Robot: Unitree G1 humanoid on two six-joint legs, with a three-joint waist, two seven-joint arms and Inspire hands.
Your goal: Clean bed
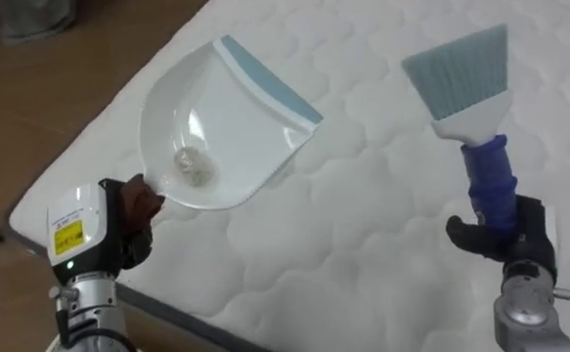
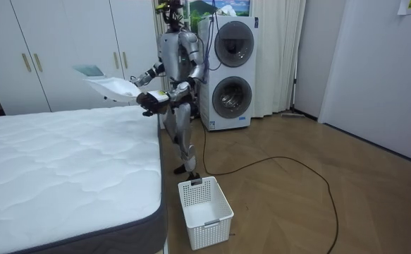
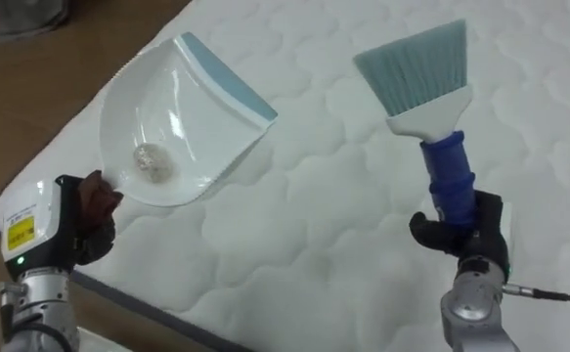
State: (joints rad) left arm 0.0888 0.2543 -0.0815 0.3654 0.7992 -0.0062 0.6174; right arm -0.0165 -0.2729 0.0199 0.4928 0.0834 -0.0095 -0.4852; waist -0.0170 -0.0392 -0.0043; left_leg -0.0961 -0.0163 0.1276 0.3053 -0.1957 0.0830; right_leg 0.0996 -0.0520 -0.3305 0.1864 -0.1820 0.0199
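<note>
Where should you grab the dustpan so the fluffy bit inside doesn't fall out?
Grip the dustpan by its handle at the low back end, coming from underneath on the near side, as the left hand does. Its blue-edged lip tilts up, so the fluff rests in the deep back.

**Glossy plastic, matt quilting**

At upper left you see a glossy white plastic dustpan with a matt pale-blue lip and a fuzzy grey clump inside. At upper right, the brush has soft pale-blue bristles and a shiny blue plastic handle. The mattress is matt quilted white cloth, and the floor at left is smooth wood.
</note>
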